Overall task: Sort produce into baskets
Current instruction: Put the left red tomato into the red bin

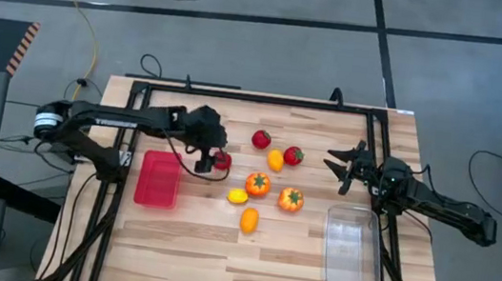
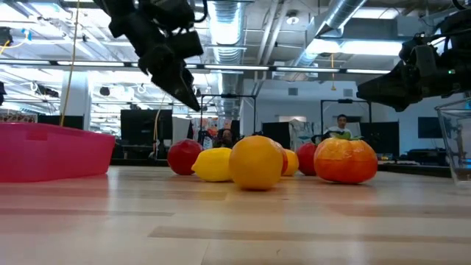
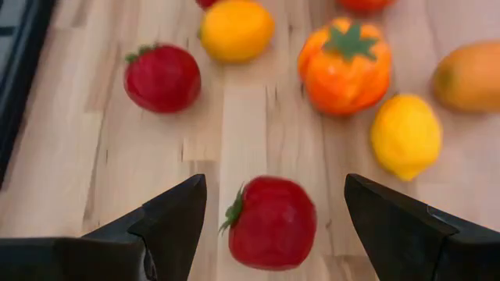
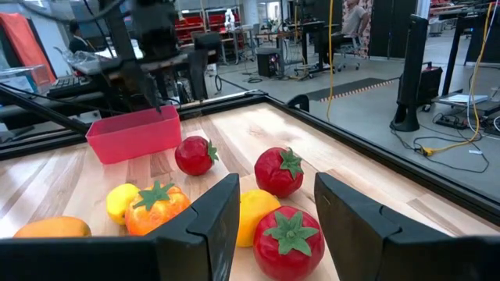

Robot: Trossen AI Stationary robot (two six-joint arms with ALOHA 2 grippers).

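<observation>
Both baskets, red bin [image 1: 158, 179] and clear bin [image 1: 353, 249], sit empty; left pincer [image 3: 273, 204] hovers wide over a strawberry [image 3: 269, 222] at the red bin's two o'clock, right pincer [image 4: 275, 204] waits open.

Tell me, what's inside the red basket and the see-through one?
Nothing shows inside the red basket or the clear basket from above; both look empty. All the produce sits on the table. From table height, the red basket's wall hides its inside.
</observation>
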